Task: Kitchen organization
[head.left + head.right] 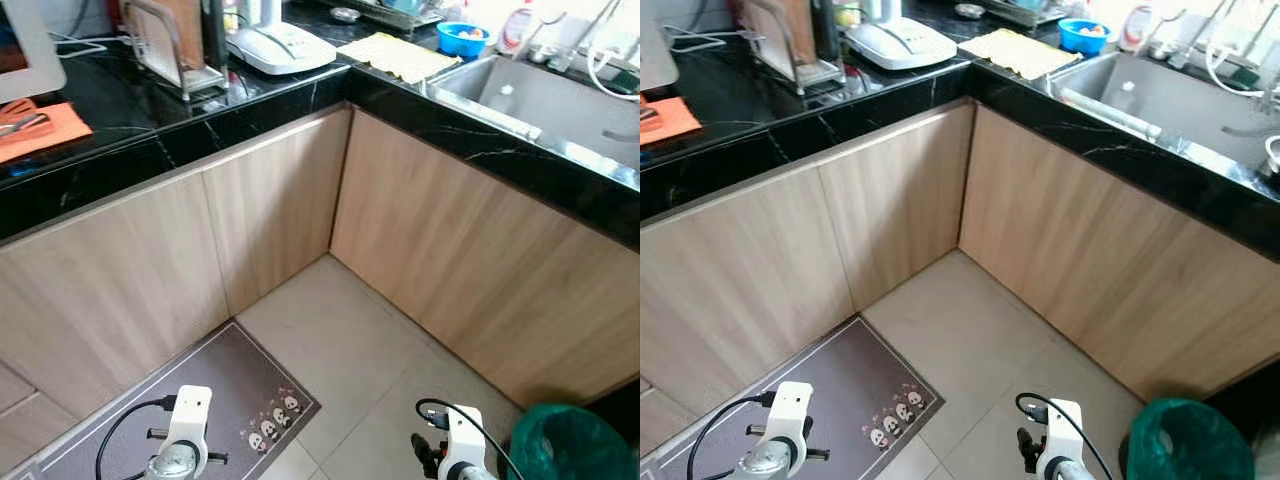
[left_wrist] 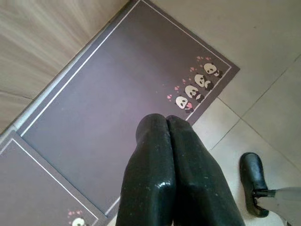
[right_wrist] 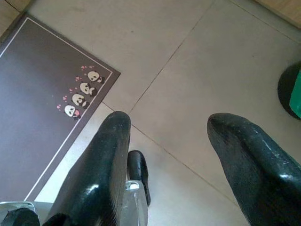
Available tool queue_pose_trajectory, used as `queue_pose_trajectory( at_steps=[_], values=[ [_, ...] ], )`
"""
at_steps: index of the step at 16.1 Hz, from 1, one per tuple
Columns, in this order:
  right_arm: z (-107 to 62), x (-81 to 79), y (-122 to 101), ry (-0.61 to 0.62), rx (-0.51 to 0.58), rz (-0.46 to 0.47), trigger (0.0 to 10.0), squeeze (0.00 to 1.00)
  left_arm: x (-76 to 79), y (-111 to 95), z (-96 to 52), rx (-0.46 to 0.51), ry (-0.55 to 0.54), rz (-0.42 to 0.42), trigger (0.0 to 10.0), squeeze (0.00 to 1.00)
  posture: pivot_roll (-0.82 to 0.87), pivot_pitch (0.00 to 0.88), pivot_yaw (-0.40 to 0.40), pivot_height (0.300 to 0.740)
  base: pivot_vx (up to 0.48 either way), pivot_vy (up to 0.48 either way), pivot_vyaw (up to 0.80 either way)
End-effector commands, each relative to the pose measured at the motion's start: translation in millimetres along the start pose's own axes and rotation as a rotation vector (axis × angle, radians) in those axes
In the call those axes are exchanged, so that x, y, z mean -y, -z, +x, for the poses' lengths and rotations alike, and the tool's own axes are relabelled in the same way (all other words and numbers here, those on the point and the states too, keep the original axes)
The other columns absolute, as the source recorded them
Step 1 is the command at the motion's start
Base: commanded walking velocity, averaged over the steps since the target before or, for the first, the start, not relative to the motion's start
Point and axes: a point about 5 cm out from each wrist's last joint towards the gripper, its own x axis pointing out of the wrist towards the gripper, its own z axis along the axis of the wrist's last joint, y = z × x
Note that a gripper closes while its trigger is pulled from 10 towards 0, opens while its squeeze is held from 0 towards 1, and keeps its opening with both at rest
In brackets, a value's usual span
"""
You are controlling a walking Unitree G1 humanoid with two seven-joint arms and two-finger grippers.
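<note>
You have no legible writing anywhere; a blue bowl [image 1: 462, 39] holding something pale sits upper right beside the sink [image 1: 540, 100], while your left gripper [image 2: 168, 123] hangs clenched over the panda mat [image 2: 117, 89] and your right gripper [image 3: 169, 127] hangs released above floor tiles [image 3: 188, 56].

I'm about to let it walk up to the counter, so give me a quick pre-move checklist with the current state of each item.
1. Left gripper empty, fingers shut, hanging over the panda mat: ok.
2. Right gripper empty, fingers open, over the floor tiles: ok.
3. Tiles between robot and cabinets free of obstacles: ok.
4. Green bin close on the right side, could be clipped when turning: not ok.
5. Mat edge lying flat: ok.
6. Sink contents: cannot tell.
</note>
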Motion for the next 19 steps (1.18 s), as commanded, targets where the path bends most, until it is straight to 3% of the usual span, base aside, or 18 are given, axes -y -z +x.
queue_pose_trajectory(
  at_steps=[1, 3, 6, 8, 11, 16, 19],
  values=[
    [-1.8, 7.0, 2.9, 0.016, -0.011, -0.001, 10.0, 0.0, 1.1, 5.6, -1.0, -0.027, 0.01, 0.053, 10.0, 0.0, 0.05, 0.0, -0.089, 0.74, 0.0, -0.465, -0.62],
    [-2.5, 10.3, 3.8, 0.021, -0.015, -0.002, 10.0, 0.0, 1.3, 5.6, -1.1, -0.024, 0.005, -0.014, 10.0, 0.0, 0.05, 0.0, -0.092, 0.74, 0.0, -0.24, -0.62],
    [-4.1, 17.0, 4.5, 0.033, -0.02, -0.001, 10.0, 0.0, 1.5, 3.0, -0.6, -0.012, 0.015, 0.048, 10.0, 0.0, 0.05, 0.0, -0.09, 0.74, 0.0, -0.16, -0.62],
    [-4.6, 18.7, 5.0, 0.036, -0.021, 0.002, 10.0, 0.0, -1.4, 3.1, -0.7, -0.009, 0.0, -0.005, 10.0, 0.0, 0.05, 0.0, -0.086, 0.74, 0.0, 0.0, -0.62],
    [-5.0, 20.1, 5.2, 0.037, -0.021, 0.005, 10.0, 0.0, 0.3, 0.8, -0.2, -0.001, 0.022, 0.068, 10.0, 0.0, 0.05, 0.0, -0.085, 0.74, 0.0, -0.129, -0.62],
    [-5.1, 20.4, 4.7, 0.04, -0.007, 0.026, 10.0, 0.0, 1.3, 4.8, -0.5, -0.036, 0.042, 0.029, 10.0, 0.0, 0.06, 0.0, -0.084, 0.74, 0.0, -0.085, -0.61],
    [-5.4, 20.8, 5.0, 0.04, -0.002, 0.031, 10.0, 0.0, 0.2, 3.1, -0.4, -0.021, 0.031, 0.01, 10.0, 0.0, 0.05, 0.0, -0.083, 0.74, 0.0, 0.0, 0.0]
  ],
)
